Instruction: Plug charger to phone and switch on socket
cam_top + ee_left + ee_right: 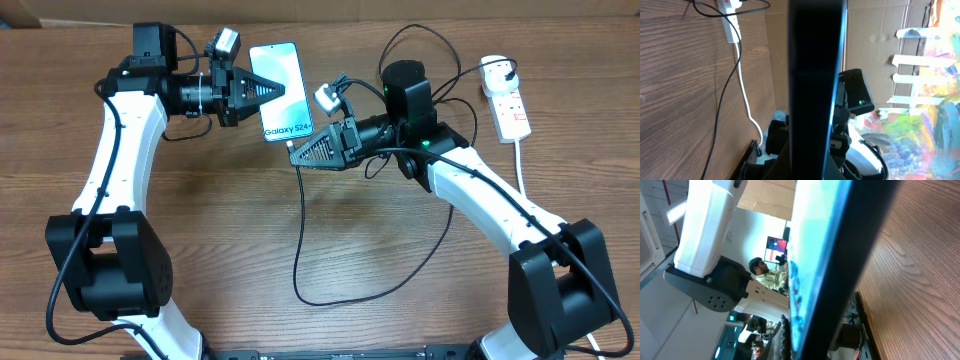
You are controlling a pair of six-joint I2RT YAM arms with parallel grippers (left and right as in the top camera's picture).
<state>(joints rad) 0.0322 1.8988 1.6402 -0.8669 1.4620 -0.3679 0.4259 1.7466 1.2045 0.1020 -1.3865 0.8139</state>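
Observation:
The phone (281, 92), teal-blue with dark "Galaxy" text, is held at its left edge by my left gripper (280, 90), which is shut on it. In the left wrist view the phone (815, 75) is a dark edge-on bar running into the jaws. My right gripper (297, 155) sits at the phone's bottom edge, shut on the end of the charger, whose thin black cable (300, 240) drops from under its tip. The connector shows at the gripper's tip. The phone (830, 255) crosses the middle of the right wrist view. The socket (510, 105), a white strip, lies at the far right with the white plug head (497, 70) in it.
The black cable loops across the table's middle and back up toward the socket. The strip's thick white cord (522, 170) runs down the right side, also seen as the white cord (745, 100). Cardboard (330, 8) lines the table's far edge.

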